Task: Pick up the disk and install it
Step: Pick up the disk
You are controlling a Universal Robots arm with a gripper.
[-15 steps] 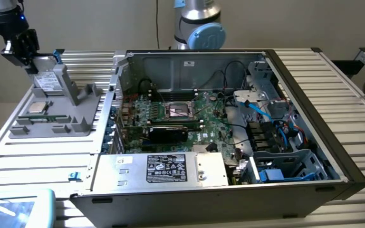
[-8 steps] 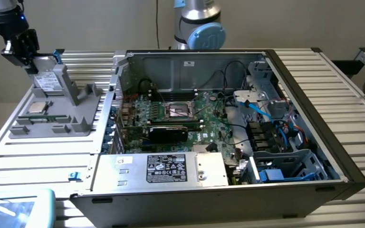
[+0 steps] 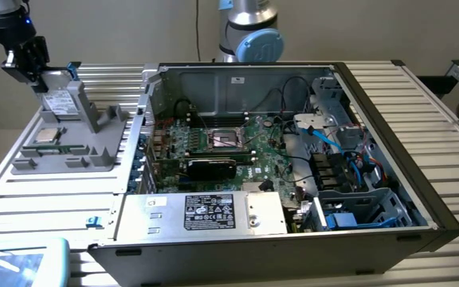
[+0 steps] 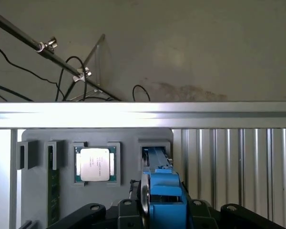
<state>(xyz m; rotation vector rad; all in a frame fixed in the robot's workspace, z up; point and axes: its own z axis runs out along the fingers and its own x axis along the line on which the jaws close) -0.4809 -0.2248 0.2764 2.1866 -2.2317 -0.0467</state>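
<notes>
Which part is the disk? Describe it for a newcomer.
At the exterior view's left, beside the open computer case, sits a grey parts holder. The disk stands tilted in its far-end slot, below the gripper. Unlike the flat square chip nearby, it's a grey slab with white label and blue carrier.

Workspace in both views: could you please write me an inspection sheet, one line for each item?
Surface: ribbed metal table, carrying an open computer case and a grey holder.
Job's things: disk stands on edge in the holder.
Clutter: square chip and memory stick in the holder.
Arm's end: pincer at the disk's upper end.
Cables: blue cable and black wires inside the case.
Surroundings: another arm's base behind the case; plain wall.
</notes>
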